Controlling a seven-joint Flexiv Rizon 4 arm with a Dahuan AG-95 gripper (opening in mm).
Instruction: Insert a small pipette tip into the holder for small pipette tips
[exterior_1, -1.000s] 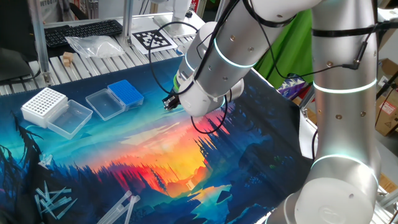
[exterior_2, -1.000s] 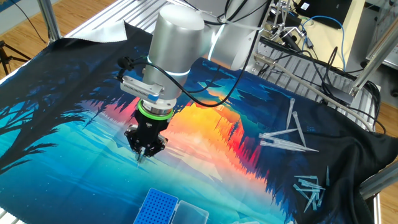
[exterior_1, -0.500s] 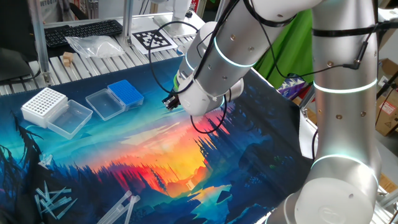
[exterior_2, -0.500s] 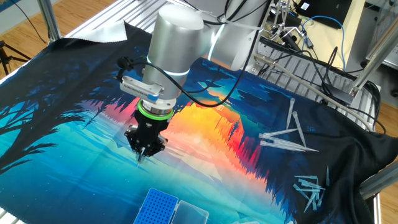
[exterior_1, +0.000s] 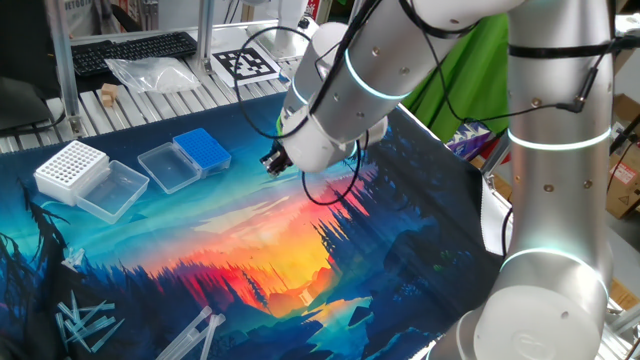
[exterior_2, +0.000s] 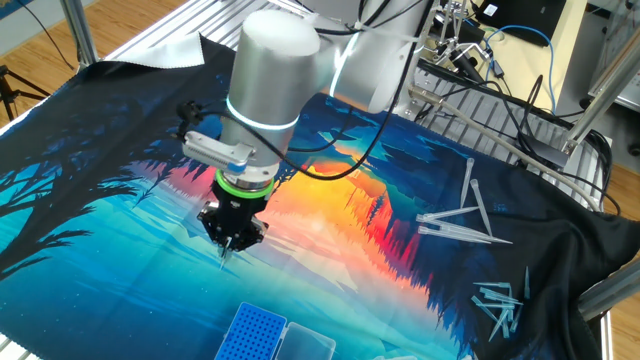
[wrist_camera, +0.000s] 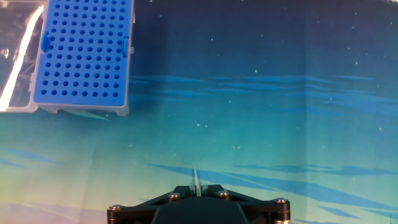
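Since a moment ago, the big silver arm has been tipping its wrist, so the upper part is leaning a bit more to the left in both fixed views, while the gripper is staying over the same spot. The worktop is wearing a dark cloth with a sunset picture on it.

One fixed view is showing a large white rack with bigger holes, sitting at the left with its clear lid lying open beside it. Next to that, the holder for small pipette tips is sitting, small and blue, with its own clear lid folded open and touching it. Nothing is standing between the gripper and the blue holder; bare cloth is lying between them. A keyboard and a clear bag are lying behind the cloth, and loose tips are lying at the near left corner.

The other fixed view is showing more loose tips well apart from the gripper, and the blue holder is sitting at the bottom edge, near the gripper.

The hand view is showing the tiny holes in the blue holder, up in the left corner, and the gripper's jaws pressed together, pinching a small pipette tip that is poking out toward the cloth.
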